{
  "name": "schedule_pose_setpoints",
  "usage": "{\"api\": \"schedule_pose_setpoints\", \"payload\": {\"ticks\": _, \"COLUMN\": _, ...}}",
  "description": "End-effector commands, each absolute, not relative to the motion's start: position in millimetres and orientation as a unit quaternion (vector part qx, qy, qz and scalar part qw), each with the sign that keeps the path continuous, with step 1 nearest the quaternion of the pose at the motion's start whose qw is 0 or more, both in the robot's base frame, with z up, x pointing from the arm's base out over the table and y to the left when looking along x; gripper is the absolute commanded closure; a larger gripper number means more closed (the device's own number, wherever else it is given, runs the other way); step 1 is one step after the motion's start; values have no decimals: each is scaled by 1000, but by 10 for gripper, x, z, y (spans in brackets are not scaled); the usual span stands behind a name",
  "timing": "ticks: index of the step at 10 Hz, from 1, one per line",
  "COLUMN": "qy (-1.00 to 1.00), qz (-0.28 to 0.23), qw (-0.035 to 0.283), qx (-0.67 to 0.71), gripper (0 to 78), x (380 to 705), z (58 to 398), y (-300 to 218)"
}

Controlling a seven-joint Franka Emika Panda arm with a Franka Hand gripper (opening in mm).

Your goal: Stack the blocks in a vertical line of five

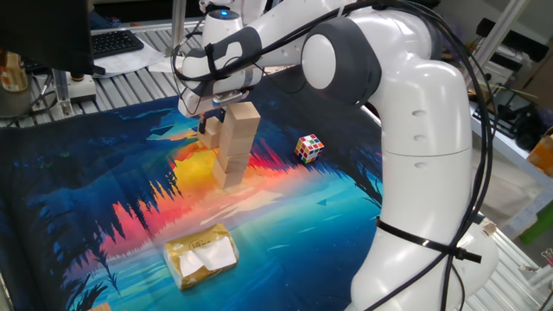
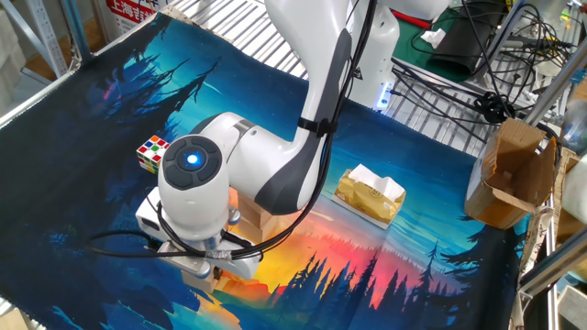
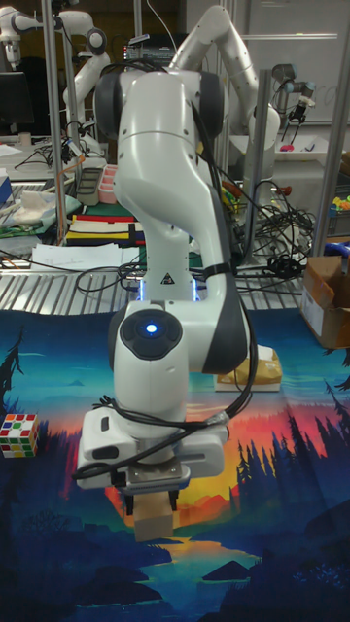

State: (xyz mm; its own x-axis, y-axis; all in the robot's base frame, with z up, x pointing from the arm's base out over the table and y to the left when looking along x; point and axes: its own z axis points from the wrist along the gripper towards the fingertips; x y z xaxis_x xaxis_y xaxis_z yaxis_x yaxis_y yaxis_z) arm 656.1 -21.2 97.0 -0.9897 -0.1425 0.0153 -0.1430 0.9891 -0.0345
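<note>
The step in hand looks like adding another cube to the column. In one fixed view, a stack of plain light-tan wooden cubes (image 1: 232, 145) stands on the counter (image 1: 104, 186), which is covered by a printed mat of blue water, dark firs and an orange sunset. The column shows about 3 cubes, though the seams are faint and I cannot count them with certainty. Another light-tan wooden cube (image 1: 211, 131) sits on the mat beside the foot of the stack, on the far side from the robot's base, under the white 2-finger hand (image 1: 212, 117).

The tall fixed view shows that cube (image 3: 151, 523) between the dark fingers (image 3: 130, 503), on the mat. The hand appears to be closing on it, but the contact is too small to confirm.

By my judgement the next move calls for lifting the cube clear of the top face, centring it over the column, and lowering it squarely so the slightly leaning stack is not nudged.

The arm reaches out from its base and bends down, with the wrist pointing straight at the counter. A small multicoloured puzzle cube (image 1: 309, 148) lies near the stack, and a yellowish wrapped packet (image 1: 201, 255) lies well apart from it.
</note>
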Motion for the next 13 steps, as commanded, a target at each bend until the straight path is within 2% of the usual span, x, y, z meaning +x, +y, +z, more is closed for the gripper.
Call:
{"api": "schedule_pose_setpoints", "payload": {"ticks": 1, "qy": -999, "qz": 21, "qw": 15, "qx": 47, "gripper": 764, "x": 6453, "z": 1318, "y": -189}}
{"api": "schedule_pose_setpoints", "payload": {"ticks": 4, "qy": -999, "qz": 22, "qw": 15, "qx": 42, "gripper": 764, "x": 6459, "z": 1392, "y": -161}}
{"api": "schedule_pose_setpoints", "payload": {"ticks": 9, "qy": -999, "qz": 25, "qw": 23, "qx": 22, "gripper": 764, "x": 6461, "z": 1857, "y": -124}}
{"api": "schedule_pose_setpoints", "payload": {"ticks": 13, "qy": -999, "qz": 25, "qw": 24, "qx": 5, "gripper": 764, "x": 6384, "z": 2065, "y": -91}}
